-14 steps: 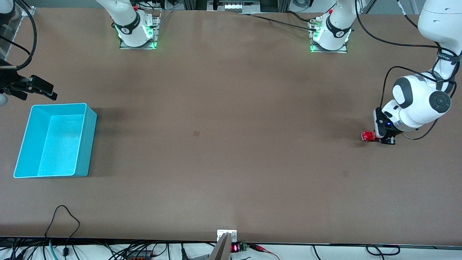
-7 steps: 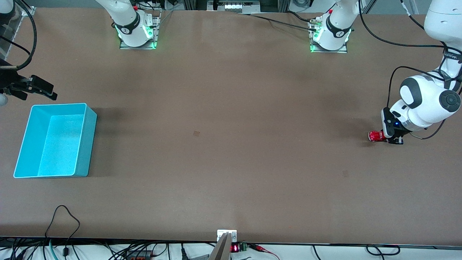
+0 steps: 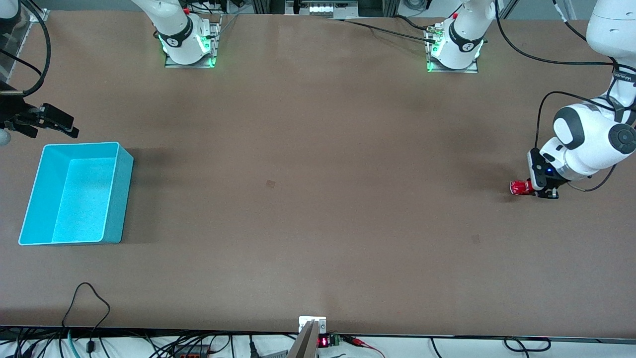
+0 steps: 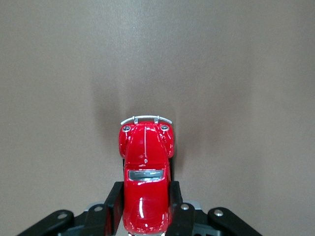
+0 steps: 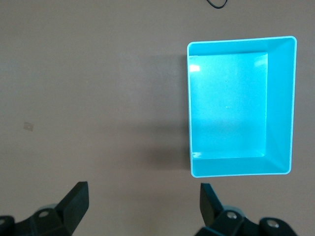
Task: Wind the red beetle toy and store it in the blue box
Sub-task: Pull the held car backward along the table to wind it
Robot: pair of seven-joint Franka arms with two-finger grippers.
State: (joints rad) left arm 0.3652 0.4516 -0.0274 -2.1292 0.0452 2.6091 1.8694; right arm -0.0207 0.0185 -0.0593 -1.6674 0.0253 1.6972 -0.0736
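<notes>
The red beetle toy (image 3: 519, 187) is down at the table surface near the left arm's end of the table, and my left gripper (image 3: 535, 189) is shut on its rear half. In the left wrist view the toy (image 4: 145, 157) points its silvery bumper away from the wrist, with the black fingers (image 4: 114, 204) pressed against both of its sides around the left gripper (image 4: 146, 196). The blue box (image 3: 117, 199) stands empty at the right arm's end. My right gripper (image 3: 55, 123) waits open above the table beside the box; its view shows the right gripper (image 5: 142, 199) and the box (image 5: 280, 98).
The two arm bases (image 3: 188, 47) (image 3: 454, 49) stand along the table's edge farthest from the front camera. Cables (image 3: 87, 303) lie at the edge nearest that camera. A small dark mark (image 3: 270, 184) sits mid-table. Bare brown tabletop stretches between toy and box.
My left gripper has slid the red beetle toy along the table toward the left arm's end, more slowly in the last half second. The right gripper and the blue box have not moved.
</notes>
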